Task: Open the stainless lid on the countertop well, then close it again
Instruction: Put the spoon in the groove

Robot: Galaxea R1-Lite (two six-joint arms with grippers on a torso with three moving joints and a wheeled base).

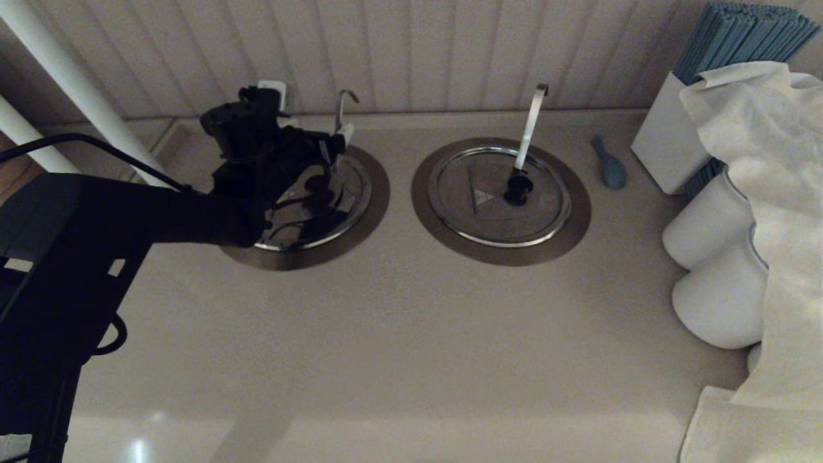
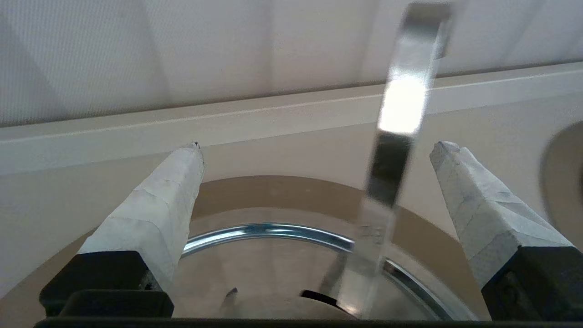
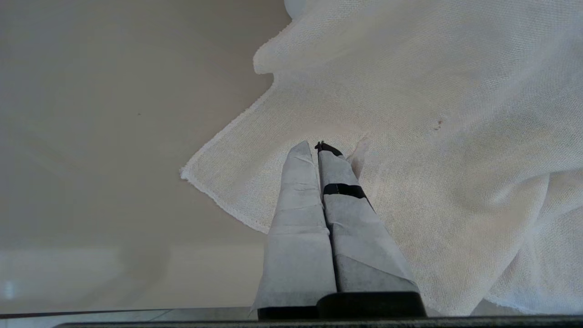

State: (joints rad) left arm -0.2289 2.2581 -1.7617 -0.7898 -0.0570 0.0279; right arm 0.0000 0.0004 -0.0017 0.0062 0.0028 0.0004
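The stainless lid (image 1: pixel 347 193) lies flat over the left countertop well, whose brownish flange (image 1: pixel 376 193) rings it; the dark hole is hidden. The slim hook-tipped handle (image 1: pixel 342 106) stands at the lid's far edge. My left gripper (image 1: pixel 325 161) hovers low over the lid, open. In the left wrist view its taped fingers (image 2: pixel 182 182) stand wide apart, with the handle (image 2: pixel 396 136) rising between them, the shiny rim (image 2: pixel 273 230) below and a sliver of black knob (image 2: pixel 319 296) close to the camera. My right gripper (image 3: pixel 317 146) is shut, empty, over a white cloth (image 3: pixel 432 114), outside the head view.
The twin lid (image 1: pixel 476 218) with the broad pale slanted handle (image 1: pixel 530 125) lies to the right. Further right are a teal scoop (image 1: pixel 609 164), a white box of blue sheets (image 1: pixel 665 138), white cylinders (image 1: pixel 707 225) and a draped cloth (image 1: pixel 759 161). The panelled wall stands close behind.
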